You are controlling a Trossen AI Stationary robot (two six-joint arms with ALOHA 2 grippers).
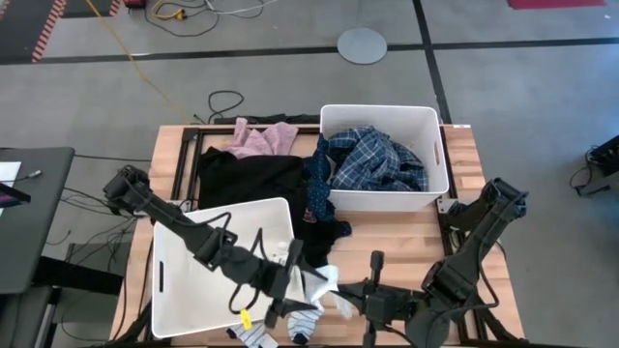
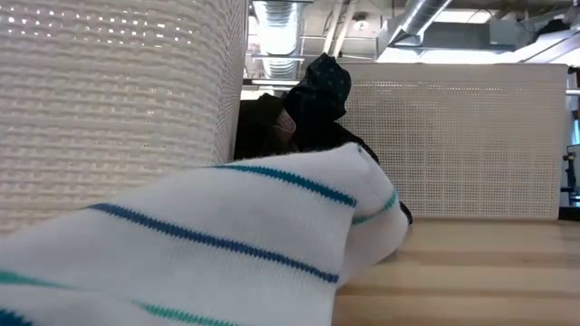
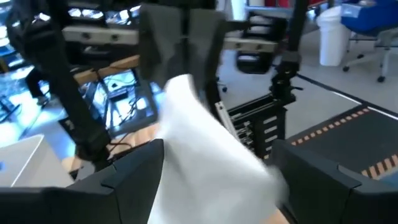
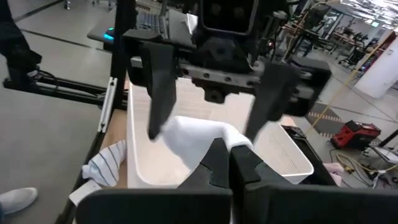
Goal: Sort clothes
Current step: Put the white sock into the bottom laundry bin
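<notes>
We see the left gripper [image 1: 298,274] at the front of the table [image 1: 406,232], just off the near right corner of the empty white bin [image 1: 218,266]. Its fingers [image 4: 160,93] are spread wide on either side of a white sock [image 4: 199,140], which hangs between them. In the right wrist view, the right gripper [image 4: 230,165] faces the left one head-on, its two dark tips pinched together on the lower edge of that same white sock. From above, the right gripper sits near the front edge, right of the left gripper, with the sock bridging the two.

We note two striped socks [image 1: 280,324] lying on the table at the front edge, touching the empty bin's near corner. The low view is filled by one of them, white with blue and teal stripes [image 2: 208,244], against the bin's wall.

The second white bin [image 1: 435,145] stands at the back right and holds the blue-white plaid shirt [image 1: 377,159]. A dark blue patterned piece [image 1: 319,193] drapes over its left wall down to the table. The large black garment [image 1: 247,179] lies spread at the back left, between the bins, and the pink garment [image 1: 261,140] lies at the back edge, touching it.
</notes>
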